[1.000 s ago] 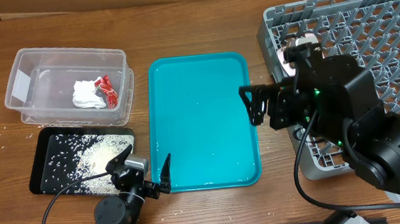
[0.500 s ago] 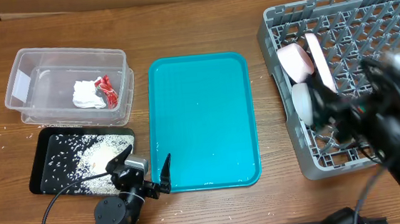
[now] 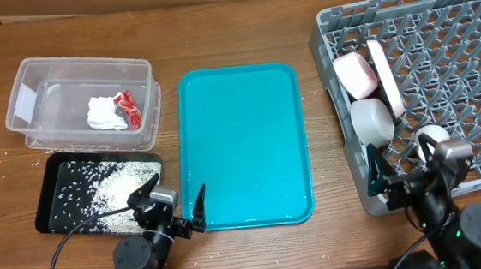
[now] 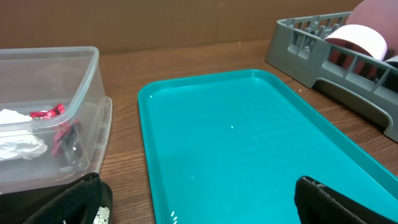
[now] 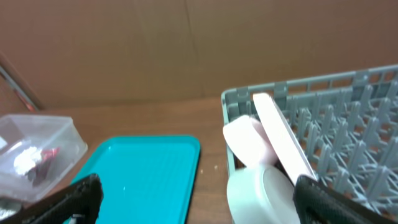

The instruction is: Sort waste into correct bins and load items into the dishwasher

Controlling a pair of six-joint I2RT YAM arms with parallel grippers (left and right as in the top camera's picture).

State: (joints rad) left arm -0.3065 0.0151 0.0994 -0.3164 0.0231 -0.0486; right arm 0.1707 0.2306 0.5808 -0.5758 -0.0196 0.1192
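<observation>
One teal tray (image 3: 241, 143) — between left tool (image 3: 176, 193) and right tool (image 3: 397, 151)

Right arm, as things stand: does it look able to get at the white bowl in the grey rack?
Likely yes. The right gripper, jaws open, sits short of the white bowl in the rack, nothing between; the pink bowl and plate crowd only its far side.
</observation>
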